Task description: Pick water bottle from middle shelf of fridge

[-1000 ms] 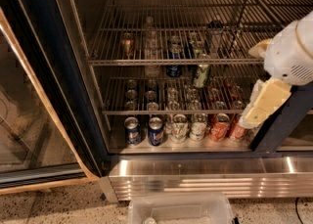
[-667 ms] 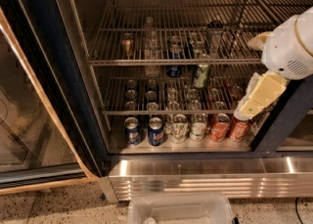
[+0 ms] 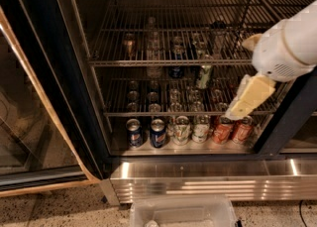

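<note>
The fridge (image 3: 54, 97) stands open, with its dark frame and several chrome wire racks. The water bottle (image 3: 152, 40), clear with a pale cap, stands upright on the middle shelf (image 3: 114, 63), left of centre, among cans and other bottles. My gripper (image 3: 250, 97), cream-coloured under the white arm (image 3: 292, 42), hangs in front of the fridge's right side. It is at the level of the rack below the bottle, well to the right of it and apart from it. It holds nothing that I can see.
A dark-capped bottle (image 3: 218, 35) stands right of the water bottle on the same rack. A green-and-white can (image 3: 204, 75) and other cans stand on that rack too. Cans (image 3: 158, 132) line the fridge floor. The glass door (image 3: 29, 122) is swung open at left. A clear plastic bin (image 3: 183, 213) sits on the floor in front.
My gripper and arm have moved a little to the left, nearer the fridge's shelves. Nothing in the fridge has moved.
</note>
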Motion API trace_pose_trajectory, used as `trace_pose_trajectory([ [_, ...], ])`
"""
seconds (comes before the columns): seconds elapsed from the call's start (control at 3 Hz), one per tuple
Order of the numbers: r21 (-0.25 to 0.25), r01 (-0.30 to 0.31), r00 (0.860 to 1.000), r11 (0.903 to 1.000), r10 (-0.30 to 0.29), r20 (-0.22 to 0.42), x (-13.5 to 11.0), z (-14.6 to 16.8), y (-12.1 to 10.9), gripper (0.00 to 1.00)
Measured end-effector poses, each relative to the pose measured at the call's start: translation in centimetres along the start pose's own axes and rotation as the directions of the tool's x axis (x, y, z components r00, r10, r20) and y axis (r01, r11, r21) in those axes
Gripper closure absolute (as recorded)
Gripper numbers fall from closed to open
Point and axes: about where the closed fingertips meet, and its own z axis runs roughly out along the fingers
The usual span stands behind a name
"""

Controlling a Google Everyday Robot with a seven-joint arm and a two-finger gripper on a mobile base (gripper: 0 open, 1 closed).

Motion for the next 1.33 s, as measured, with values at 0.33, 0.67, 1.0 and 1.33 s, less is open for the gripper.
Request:
trace_pose_trajectory([
  [0.33, 0.085, 0.027, 0.999, 0.996, -0.03, 0.042, -1.9, 2.2, -1.2, 0.0],
  [0.67, 0.085, 0.027, 0.999, 0.996, -0.03, 0.042, -1.9, 2.2, -1.2, 0.0],
  [1.0, 0.118, -0.008, 0.995, 0.993, -0.004, 0.098, -1.9, 3.3, -1.4, 0.0],
  [1.33, 0.144, -0.109, 0.969, 0.9836, 0.073, 0.235, -1.4, 6.2, -1.6, 0.0],
])
